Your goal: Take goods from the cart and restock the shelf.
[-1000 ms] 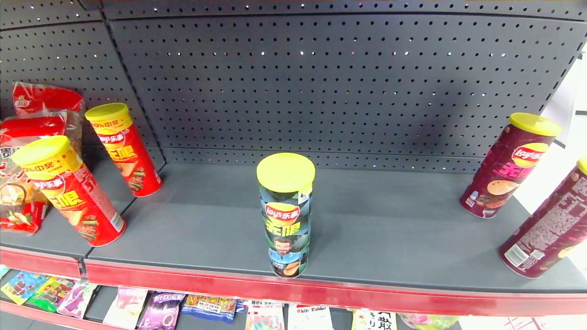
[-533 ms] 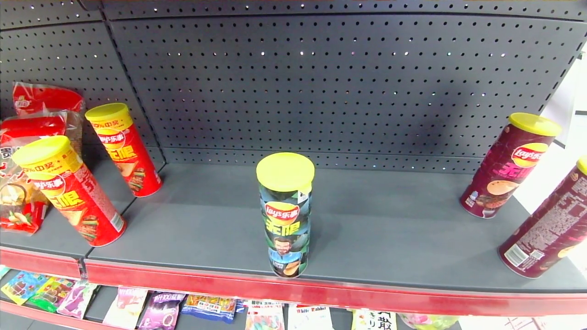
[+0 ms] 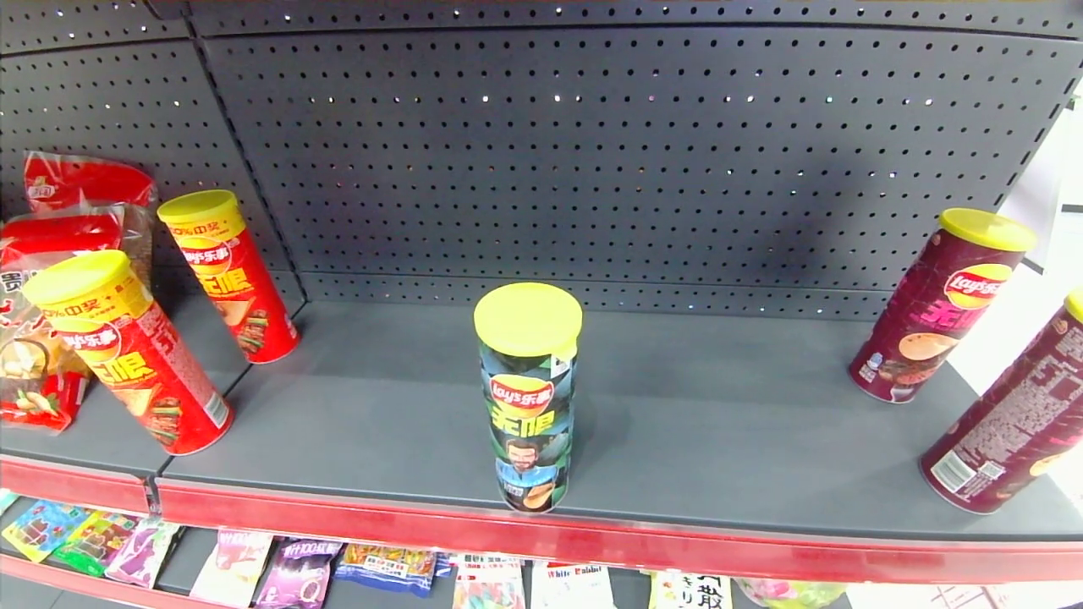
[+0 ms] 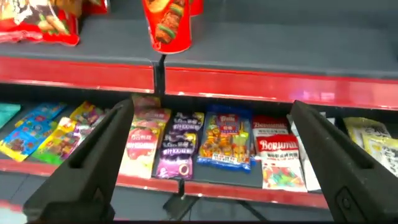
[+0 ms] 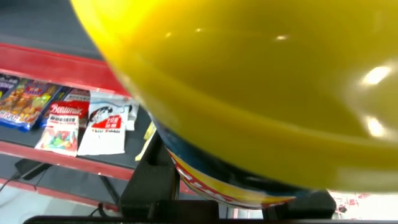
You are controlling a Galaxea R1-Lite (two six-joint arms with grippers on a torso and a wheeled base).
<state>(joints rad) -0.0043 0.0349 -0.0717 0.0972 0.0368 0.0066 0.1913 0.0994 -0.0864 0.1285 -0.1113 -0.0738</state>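
Right end effector: clenched round the upper body of a yellow-lidded cylindrical crisp can with a blue body, held out in front of the shelving, near the lower tier.
Left end effector: released, fingers spread wide with nothing between them, facing the small snack packets on the lower tier.
Grey metal shelf with a red front lip: bare stretches either side of centre.
Already stocked: blue-green yellow-lidded can upright at the front lip, centre; two red cans to the left; two maroon cans to the right; red snack bags at the far left.
Stage: one can in hand, not yet shelved.
Risk: the lift may catch the red lip from below. A tall, narrow can released tilted would likely topple. Setting it too near the centre can could nudge that one off the front edge. The lid blocks the right wrist camera, so fine alignment is probably poor.
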